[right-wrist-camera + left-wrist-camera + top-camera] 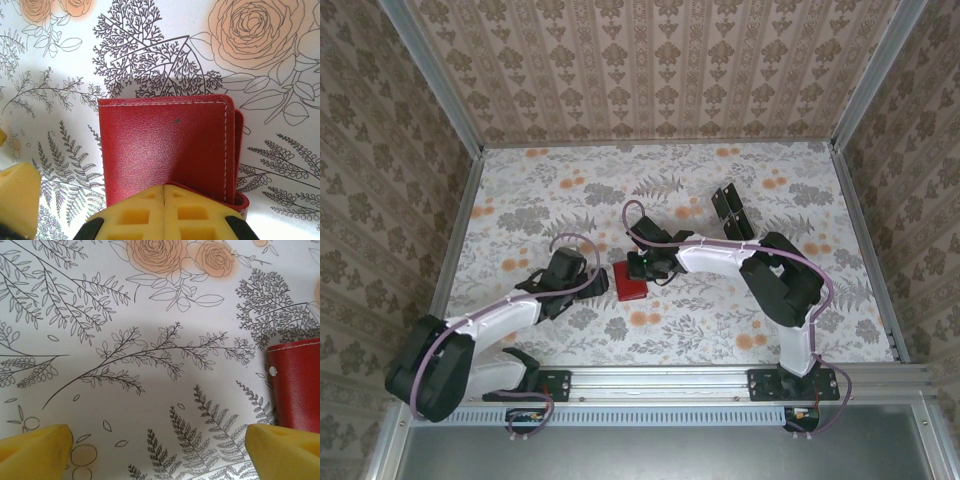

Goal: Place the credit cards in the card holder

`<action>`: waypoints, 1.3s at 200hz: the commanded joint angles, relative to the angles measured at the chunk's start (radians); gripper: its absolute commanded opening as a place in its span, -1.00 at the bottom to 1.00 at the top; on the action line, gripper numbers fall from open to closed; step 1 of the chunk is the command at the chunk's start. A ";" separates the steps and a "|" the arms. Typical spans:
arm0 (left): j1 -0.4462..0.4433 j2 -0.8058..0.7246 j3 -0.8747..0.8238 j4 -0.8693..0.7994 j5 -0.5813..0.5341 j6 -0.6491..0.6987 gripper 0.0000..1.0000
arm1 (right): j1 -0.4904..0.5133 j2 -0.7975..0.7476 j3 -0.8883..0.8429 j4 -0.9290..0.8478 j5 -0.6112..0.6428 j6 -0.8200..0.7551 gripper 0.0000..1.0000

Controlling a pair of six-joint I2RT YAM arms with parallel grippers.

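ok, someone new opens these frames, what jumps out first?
The red card holder, lying closed in the middle of the flowered table, with the right gripper shut right over one edge of it. The left gripper hangs wide open just to its left. The black credit cards sit in a cluster farther back and to the right, apart from the holder.

The left tool (pixel 160 452) hangs over the flowered worktop (pixel 150 300), its yellow fingertips (pixel 282 450) spread well apart. A red card holder (pixel 298 385) lies just beyond one fingertip.
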 commanded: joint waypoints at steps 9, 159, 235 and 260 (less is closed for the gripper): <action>0.010 0.056 0.056 -0.004 0.050 0.043 0.97 | 0.013 0.033 -0.051 -0.077 0.008 -0.010 -1.00; 0.010 0.078 0.080 0.009 0.073 0.035 0.96 | 0.034 0.201 0.056 -0.345 0.136 -0.120 -1.00; 0.010 0.032 0.067 -0.010 0.066 0.036 0.96 | 0.034 0.183 0.036 -0.324 0.090 -0.115 -0.67; 0.010 0.012 0.067 -0.025 0.058 0.035 0.96 | 0.034 0.167 0.068 -0.327 0.079 -0.116 -0.53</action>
